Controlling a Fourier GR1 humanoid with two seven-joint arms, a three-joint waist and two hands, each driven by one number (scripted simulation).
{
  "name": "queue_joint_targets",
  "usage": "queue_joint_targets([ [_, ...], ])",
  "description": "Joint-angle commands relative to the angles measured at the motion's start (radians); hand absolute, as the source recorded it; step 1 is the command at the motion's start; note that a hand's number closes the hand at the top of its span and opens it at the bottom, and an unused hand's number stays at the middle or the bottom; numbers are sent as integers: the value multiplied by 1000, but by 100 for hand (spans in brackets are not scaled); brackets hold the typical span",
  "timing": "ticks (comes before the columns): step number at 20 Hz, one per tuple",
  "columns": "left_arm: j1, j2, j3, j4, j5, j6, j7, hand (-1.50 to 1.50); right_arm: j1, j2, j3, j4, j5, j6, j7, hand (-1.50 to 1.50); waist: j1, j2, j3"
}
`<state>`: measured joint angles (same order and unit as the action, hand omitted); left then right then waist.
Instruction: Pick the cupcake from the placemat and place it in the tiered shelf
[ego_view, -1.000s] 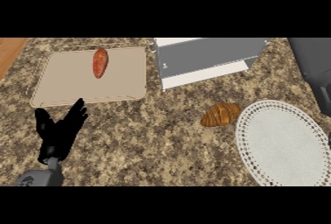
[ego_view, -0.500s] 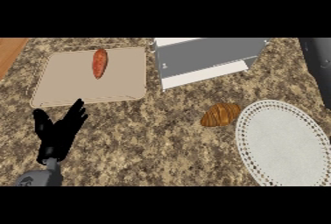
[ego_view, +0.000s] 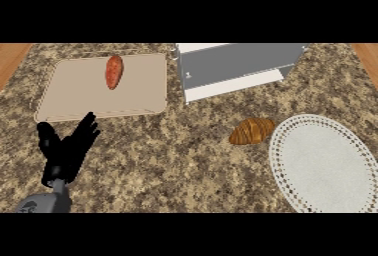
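So the thing sitting next to the placemat isn't really cupcake-shaped: it's a brown, ridged, glossy pastry (ego_view: 252, 131), more like a croissant, golden-brown with darker bands across it. It lies on the bare worktop (ego_view: 177, 160) right of centre, just beside the left rim of the placemat (ego_view: 325, 165), maybe touching its edge, can't quite tell. It's not on the mat itself.

The placemat is a pale grey-white oval with a lacy dotted border, taking up the lower right of the frame. Nothing sits on it.

Up top in the middle is the tiered shelf (ego_view: 236, 67), a grey boxy thing with white edges, a lighter strip along its lower front. There's a tiny dark mark on its left side, too small to read. No labels or writing I can make out anywhere.

Upper left has a beige cutting board (ego_view: 81, 95) with a reddish-orange, elongated vegetable (ego_view: 114, 71) on it, looks like a sweet potato, lying near the board's top edge.

The left hand (ego_view: 65, 152) is in the lower left, black, on a grey forearm, fingers (ego_view: 88, 125) straight and spread, pointing up toward the board's lower edge, holding nothing. It's well apart from the pastry.

Worktop is speckled brown granite, with wood strips at the top corners.
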<state>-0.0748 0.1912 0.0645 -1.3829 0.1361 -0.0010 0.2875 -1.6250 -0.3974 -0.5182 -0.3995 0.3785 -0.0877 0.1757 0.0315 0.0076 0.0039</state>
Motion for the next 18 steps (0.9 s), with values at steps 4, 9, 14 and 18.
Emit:
queue_joint_targets([
  [4,11,-9,-1,40,-13,7,-2,0,19,-135,-38,9,4,-127,31,-150,-6,5,-5],
  [9,-29,-2,3,32,-6,6,43,0,87,-263,-115,37,-61,-76,-2,-150,-8,8,-3],
  [14,-6,-15,-2,48,-19,4,-5,0,142,-369,-141,94,-94,53,-31,-150,5,15,-3],
  [18,-5,-14,4,20,-5,0,25,0,164,-446,-160,94,-128,140,-41,-150,-1,7,-3],
])
